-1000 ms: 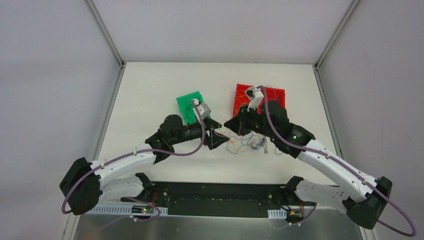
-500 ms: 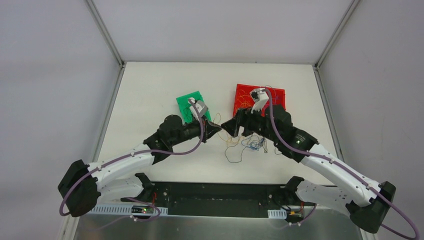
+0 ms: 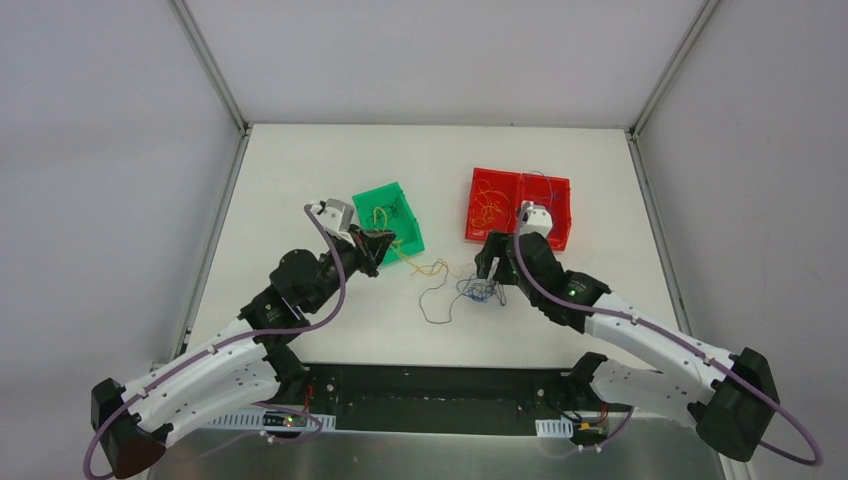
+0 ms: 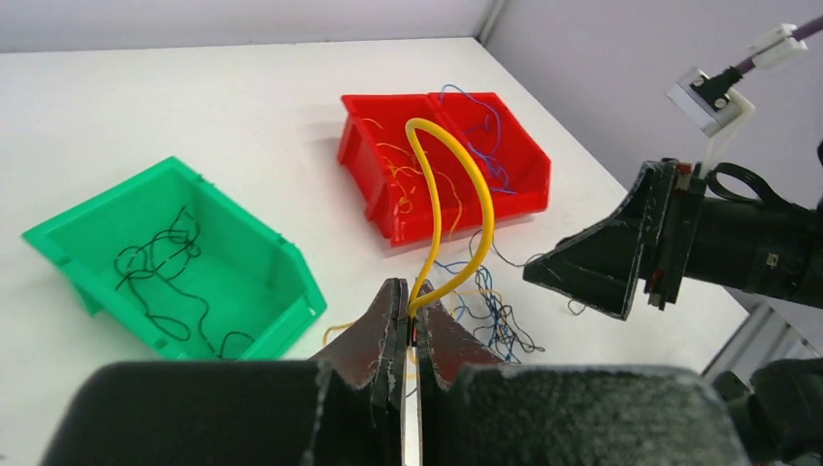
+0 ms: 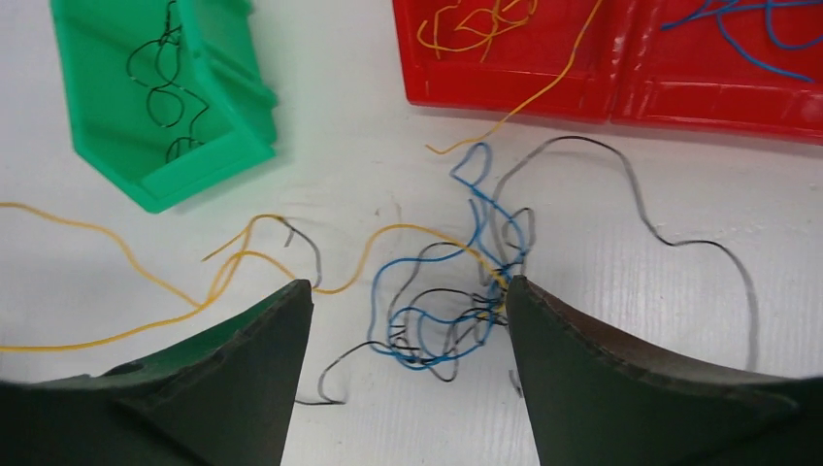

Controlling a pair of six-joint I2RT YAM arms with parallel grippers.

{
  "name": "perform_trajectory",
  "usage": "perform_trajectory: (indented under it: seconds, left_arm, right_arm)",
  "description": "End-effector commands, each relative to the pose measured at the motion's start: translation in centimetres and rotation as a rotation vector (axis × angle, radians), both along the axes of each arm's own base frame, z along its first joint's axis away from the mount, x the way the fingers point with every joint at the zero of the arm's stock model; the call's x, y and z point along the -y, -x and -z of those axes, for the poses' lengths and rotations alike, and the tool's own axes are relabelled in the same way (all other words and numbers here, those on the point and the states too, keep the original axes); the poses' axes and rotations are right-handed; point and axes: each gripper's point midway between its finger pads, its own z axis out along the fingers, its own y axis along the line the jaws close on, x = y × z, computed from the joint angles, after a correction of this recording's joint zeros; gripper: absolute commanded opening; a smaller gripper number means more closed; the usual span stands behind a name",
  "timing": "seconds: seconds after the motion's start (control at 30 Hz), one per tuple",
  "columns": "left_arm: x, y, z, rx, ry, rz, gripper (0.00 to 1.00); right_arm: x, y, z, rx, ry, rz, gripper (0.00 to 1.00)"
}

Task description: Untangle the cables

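A loose tangle of blue and black cables (image 3: pixel 480 291) lies on the white table in front of the red bins. A yellow cable (image 3: pixel 425 268) runs left from it to my left gripper (image 3: pixel 385 243), which is shut on it beside the green bin. In the left wrist view the yellow cable (image 4: pixel 488 209) arches up out of the left gripper (image 4: pixel 415 301). My right gripper (image 3: pixel 497 272) hovers open just over the tangle. In the right wrist view the tangle (image 5: pixel 451 316) lies between the spread fingers of the right gripper (image 5: pixel 408 286), which grip nothing.
A green bin (image 3: pixel 410 240) holds thin black wires (image 4: pixel 160 254). Two joined red bins (image 3: pixel 470 215) hold yellow wires (image 5: pixel 476 24) on the left and blue wires (image 5: pixel 747 29) on the right. A grey-black strand (image 5: pixel 679 238) trails right of the tangle.
The left gripper shut on the yellow cable and pulled it back left toward the green bin. The right gripper opened and dropped forward over the tangle.
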Motion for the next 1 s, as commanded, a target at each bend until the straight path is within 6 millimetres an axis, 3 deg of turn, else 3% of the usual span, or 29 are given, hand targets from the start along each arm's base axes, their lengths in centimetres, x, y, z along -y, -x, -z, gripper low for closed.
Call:
perform_trajectory:
  seconds: [0.0, 0.27, 0.57, 0.73, 0.83, 0.93, 0.97]
  left_arm:
    - [-2.1, -0.9, 1.1, -0.039, -0.008, -0.130, 0.00]
    - [-1.3, -0.6, 0.7, -0.037, -0.011, -0.085, 0.00]
    - [-0.9, -0.6, 0.7, -0.041, -0.014, -0.068, 0.00]
    - [-1.0, -0.7, 0.8, -0.044, -0.013, -0.077, 0.00]
    - [-1.3, -0.7, 0.8, -0.059, 0.017, -0.095, 0.00]
    - [-3.1, -1.1, -0.3, -0.070, 0.043, -0.192, 0.00]
    - [-4.1, -1.2, -0.8, -0.075, 0.045, -0.240, 0.00]
  right_arm:
    - [1.4, -1.3, 0.4, 0.009, 0.067, 0.110, 0.76]
    - [-0.9, -2.0, 4.6, -0.116, 0.151, 0.068, 0.76]
    - [-5.0, -1.4, 7.0, -0.200, 0.061, -0.064, 0.77]
    - [-5.5, -1.1, 10.1, -0.304, 0.080, -0.029, 0.75]
    - [-5.1, -1.1, 11.7, -0.345, 0.082, 0.024, 0.61]
    - [-3.1, -1.7, 11.2, -0.317, 0.132, 0.108, 0.29]
    - [-2.3, -1.9, 10.7, -0.298, 0.133, 0.140, 0.23]
